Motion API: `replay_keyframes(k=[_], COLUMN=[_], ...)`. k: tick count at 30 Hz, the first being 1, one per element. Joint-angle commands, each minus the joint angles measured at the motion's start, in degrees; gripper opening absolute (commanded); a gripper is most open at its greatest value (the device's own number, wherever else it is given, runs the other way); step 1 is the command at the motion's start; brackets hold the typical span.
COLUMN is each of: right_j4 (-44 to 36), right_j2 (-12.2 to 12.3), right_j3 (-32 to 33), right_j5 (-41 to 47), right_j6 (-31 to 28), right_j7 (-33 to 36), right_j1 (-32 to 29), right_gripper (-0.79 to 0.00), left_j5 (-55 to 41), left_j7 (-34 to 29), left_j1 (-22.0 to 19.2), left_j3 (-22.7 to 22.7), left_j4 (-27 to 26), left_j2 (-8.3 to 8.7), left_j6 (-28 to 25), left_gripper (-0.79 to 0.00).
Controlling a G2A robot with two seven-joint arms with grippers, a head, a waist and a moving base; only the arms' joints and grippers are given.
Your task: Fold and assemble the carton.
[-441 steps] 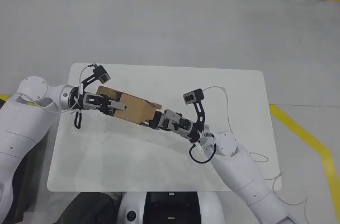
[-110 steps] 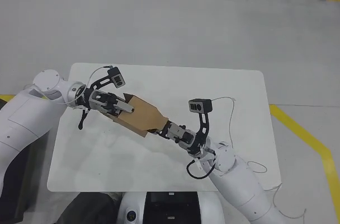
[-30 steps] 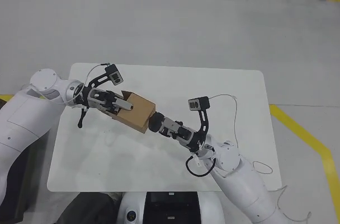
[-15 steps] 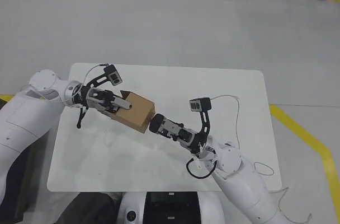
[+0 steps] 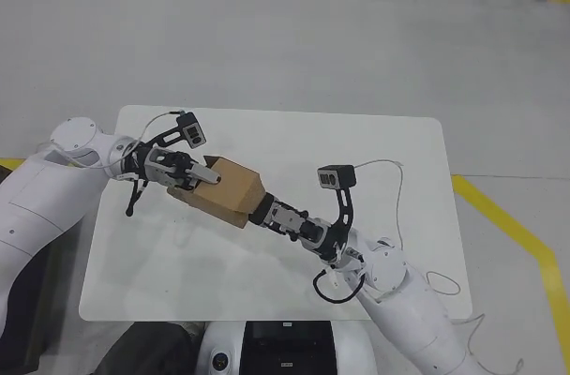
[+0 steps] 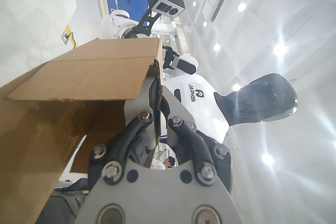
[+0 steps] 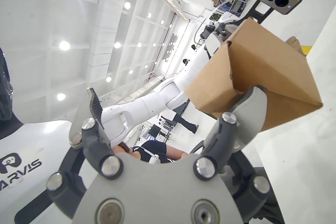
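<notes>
- Carton [image 5: 221, 187] of plain brown cardboard, opened into a box shape, lay slantwise over the robot's left half of the table [image 5: 379, 169], spanned between the two arms. Its underside was held clear of the table.
- At the end nearer the left arm, one flap [image 6: 76, 83] hung bent across the mouth, which was otherwise open.
- At the opposite end [image 7: 262, 72], a panel sat folded inward, leaving a ragged seam and a hollow corner.
- The left end effector [image 6: 158, 96] was pinched together on the edge of a carton wall, the cardboard held between its two pads.
- The right end effector [image 7: 173, 93] stood spread apart. One finger [image 7: 252, 104] pressed into the folded end of the carton and the other finger [image 7: 93, 104] hung free in the air.
- Judged from this, the step in hand was closing the end facing the right arm: the left arm steadied the box while the right pushed a panel in.
- The next move would probably be the right gripper backing away from the carton. The remaining flaps at that end would then be folded over while the left grip kept the box square.
</notes>
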Motion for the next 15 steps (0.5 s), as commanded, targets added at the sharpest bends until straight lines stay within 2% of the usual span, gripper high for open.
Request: replay_keyframes(k=[1, 7, 15], right_j4=[-0.30, -1.05, -6.77], right_j2=[0.09, 0.52, 1.74], right_j3=[0.23, 2.28, 8.24], right_j5=[-1.48, -8.46, -27.53], right_j6=[1.18, 2.72, -0.97], right_j7=[-0.30, -4.46, -10.92], right_j1=[-0.03, -1.56, -5.60], right_gripper=[0.000, 0.000, 0.000], left_j5=[0.53, -0.07, 0.43], left_j7=[0.00, 0.00, 0.00], left_j1=[-0.30, -1.18, -2.23], left_j3=[0.39, 1.08, 1.84], left_j4=[0.50, 1.80, 2.30], left_j2=[-0.03, -0.14, 0.38], left_j6=[-0.45, -0.73, 0.16], left_gripper=[-0.785, -0.785, -0.785])
